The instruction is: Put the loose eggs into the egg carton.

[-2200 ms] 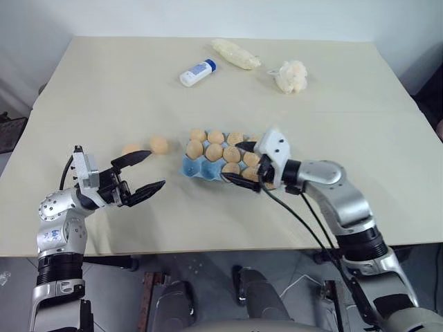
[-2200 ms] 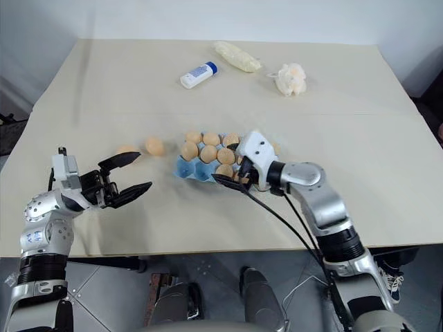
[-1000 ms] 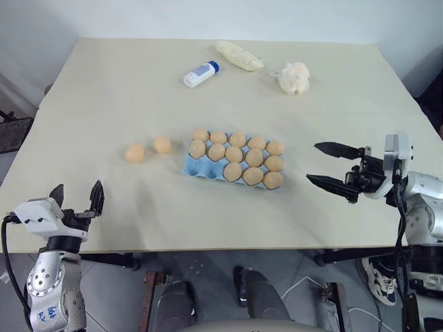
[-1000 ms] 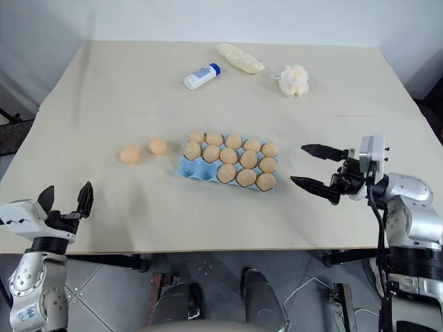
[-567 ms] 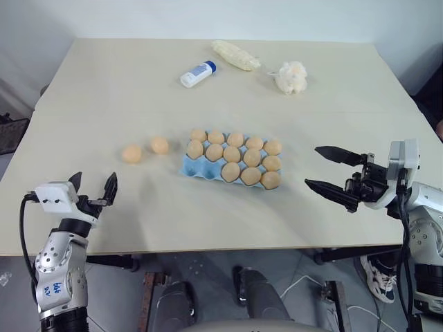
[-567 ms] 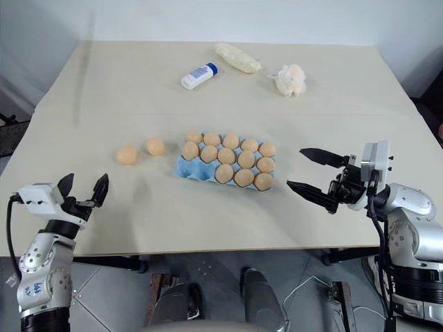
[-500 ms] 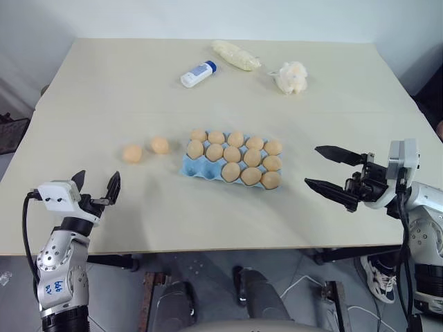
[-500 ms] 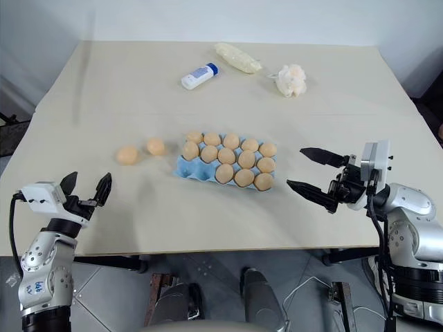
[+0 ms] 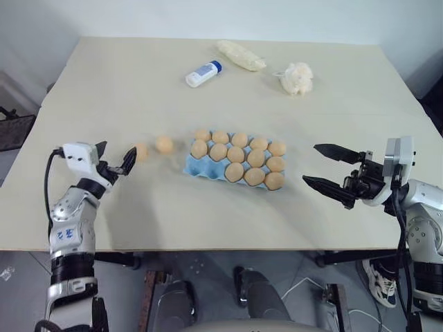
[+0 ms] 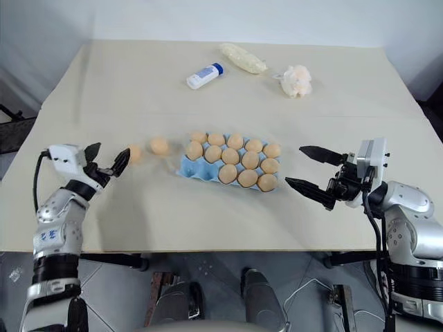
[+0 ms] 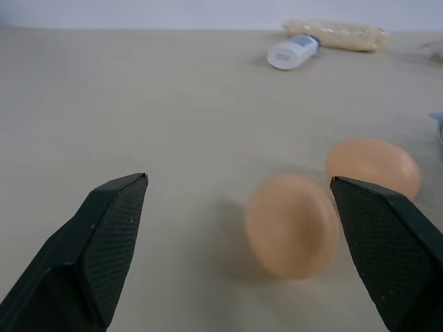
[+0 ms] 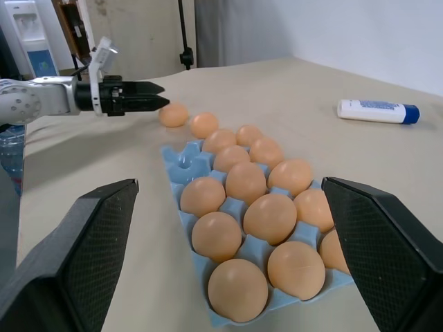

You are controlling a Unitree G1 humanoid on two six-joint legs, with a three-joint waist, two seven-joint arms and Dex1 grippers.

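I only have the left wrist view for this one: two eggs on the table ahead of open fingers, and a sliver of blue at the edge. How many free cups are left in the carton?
Observer: Two. The carton holds thirteen eggs, and both free cups are in the row nearest the robot, at the end toward the two loose eggs.
Operator: And where is the other arm?
Observer: The right gripper hangs open off the carton's right side, pointing at it and touching nothing.
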